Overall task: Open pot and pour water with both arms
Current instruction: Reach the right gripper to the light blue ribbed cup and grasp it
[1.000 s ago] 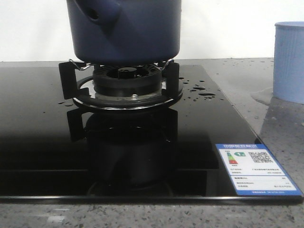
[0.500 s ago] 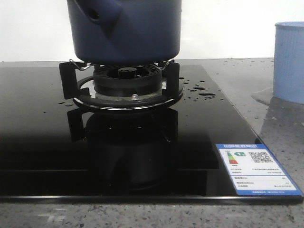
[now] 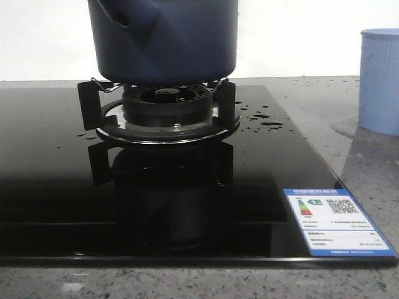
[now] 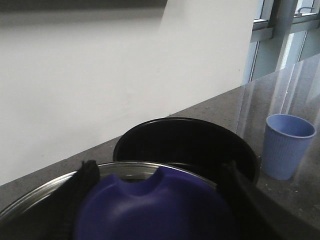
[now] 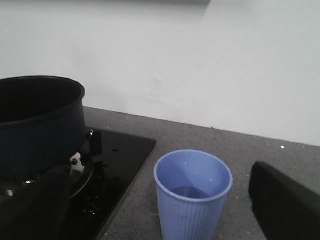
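Note:
The dark navy pot (image 3: 163, 37) stands on the gas burner (image 3: 167, 109), its handle socket (image 3: 128, 15) towards the camera. In the left wrist view the pot (image 4: 185, 142) is uncovered and dark inside. My left gripper (image 4: 160, 200) is shut on the blue knob (image 4: 150, 215) of a glass lid with a metal rim (image 4: 45, 187), held close before the pot. My right gripper (image 5: 167, 220) is open, with the pale blue ribbed cup (image 5: 192, 200) standing between its black fingers (image 5: 285, 205) and untouched. The pot (image 5: 35, 125) is beside the cup. Neither arm shows in the front view.
The black glass hob (image 3: 50, 180) carries water drops (image 3: 262, 118) and a blue energy label (image 3: 336, 221). The cup (image 3: 379, 81) stands on the grey speckled counter (image 3: 368, 162) right of the hob, also in the left wrist view (image 4: 283, 146). A white wall is behind.

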Tool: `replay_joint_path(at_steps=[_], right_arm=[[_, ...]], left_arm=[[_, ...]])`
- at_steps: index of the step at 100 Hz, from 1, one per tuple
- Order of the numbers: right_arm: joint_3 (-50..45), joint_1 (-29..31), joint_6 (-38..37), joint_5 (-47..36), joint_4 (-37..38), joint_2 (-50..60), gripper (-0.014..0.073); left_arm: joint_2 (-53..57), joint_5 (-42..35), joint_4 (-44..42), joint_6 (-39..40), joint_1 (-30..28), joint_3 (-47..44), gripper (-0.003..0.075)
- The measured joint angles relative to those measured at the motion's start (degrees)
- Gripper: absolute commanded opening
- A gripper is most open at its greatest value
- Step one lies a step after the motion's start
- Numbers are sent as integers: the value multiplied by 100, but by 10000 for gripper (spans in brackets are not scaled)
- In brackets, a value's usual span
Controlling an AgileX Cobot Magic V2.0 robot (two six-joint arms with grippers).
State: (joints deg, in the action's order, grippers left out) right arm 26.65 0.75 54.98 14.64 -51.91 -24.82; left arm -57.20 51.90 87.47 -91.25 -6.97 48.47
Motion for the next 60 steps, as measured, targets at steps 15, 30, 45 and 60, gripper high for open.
replay_joint_path(at_steps=[15,30,45,60], right_arm=[[-540,0,0,-647,-108,-72,636],[-738,3,0,-894,-224,-425,636],[-738,-35,0,-1043,-247,-942,636],[-738,-60,0,-1153,-285,-1357,636]], left_arm=[[45,-13,321,-13,0,-12,243],[45,-38,603,-206,0,-13,243],[45,-47,727,-261,0,-13,243],[45,-47,727,-295,0,-24,243]])
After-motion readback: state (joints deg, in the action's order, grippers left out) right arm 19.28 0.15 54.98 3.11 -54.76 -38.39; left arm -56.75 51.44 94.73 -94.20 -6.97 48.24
